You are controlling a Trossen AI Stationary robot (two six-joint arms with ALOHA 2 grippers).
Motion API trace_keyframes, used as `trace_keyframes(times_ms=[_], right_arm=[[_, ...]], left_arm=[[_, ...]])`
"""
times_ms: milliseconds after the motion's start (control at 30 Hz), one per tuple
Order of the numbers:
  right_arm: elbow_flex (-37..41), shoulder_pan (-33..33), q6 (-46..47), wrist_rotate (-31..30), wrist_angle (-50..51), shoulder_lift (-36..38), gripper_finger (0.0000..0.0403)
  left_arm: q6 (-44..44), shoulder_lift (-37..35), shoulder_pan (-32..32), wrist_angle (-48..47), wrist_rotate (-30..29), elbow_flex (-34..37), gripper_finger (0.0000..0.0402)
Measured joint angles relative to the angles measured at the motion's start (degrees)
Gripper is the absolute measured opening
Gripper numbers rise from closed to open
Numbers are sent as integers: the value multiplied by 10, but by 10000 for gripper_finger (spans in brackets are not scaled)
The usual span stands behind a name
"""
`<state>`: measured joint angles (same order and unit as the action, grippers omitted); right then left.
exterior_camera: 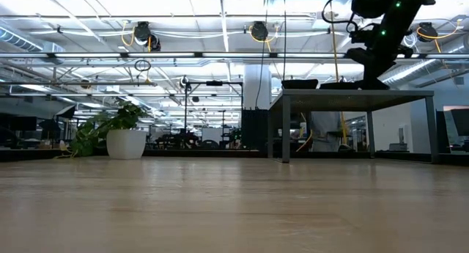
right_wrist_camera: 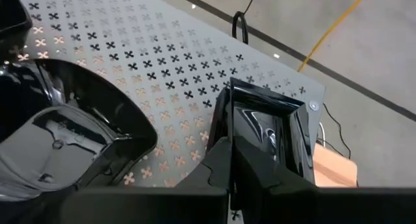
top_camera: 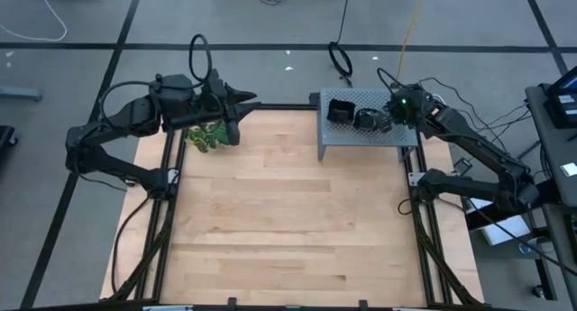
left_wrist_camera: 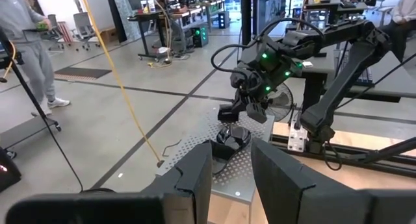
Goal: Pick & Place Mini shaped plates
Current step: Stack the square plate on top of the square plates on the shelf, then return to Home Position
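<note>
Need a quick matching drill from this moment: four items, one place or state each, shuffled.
Items:
1. right gripper
2. left gripper
3. green sprig
4. perforated metal stand

States:
A. at the table's far left, beside the left arm
B. shut on a glossy black plate
C. partly open, holding nothing
D. at the table's far right, plates on top

Pairs: 1-B, 2-C, 3-A, 4-D

No text, label, brand, number or sign can be read anywhere.
</note>
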<state>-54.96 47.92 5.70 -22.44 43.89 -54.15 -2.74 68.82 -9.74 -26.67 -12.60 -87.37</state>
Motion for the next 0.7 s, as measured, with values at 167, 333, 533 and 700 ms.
trace_keyframes(times_ms=[167, 333, 533, 700], right_arm=[[0, 0, 0, 0, -8, 0, 6], [0, 0, -4, 0, -26, 0, 36], [0, 0, -20, 2, -35, 3, 107], [0, 0, -42, 25, -47, 29, 148]], left_arm=[[0, 0, 0, 0, 0, 0, 111], [0, 0, 0, 0, 0, 0, 111], [0, 0, 0, 0, 0, 0, 111], [-1, -11, 0, -2, -31, 0, 111]])
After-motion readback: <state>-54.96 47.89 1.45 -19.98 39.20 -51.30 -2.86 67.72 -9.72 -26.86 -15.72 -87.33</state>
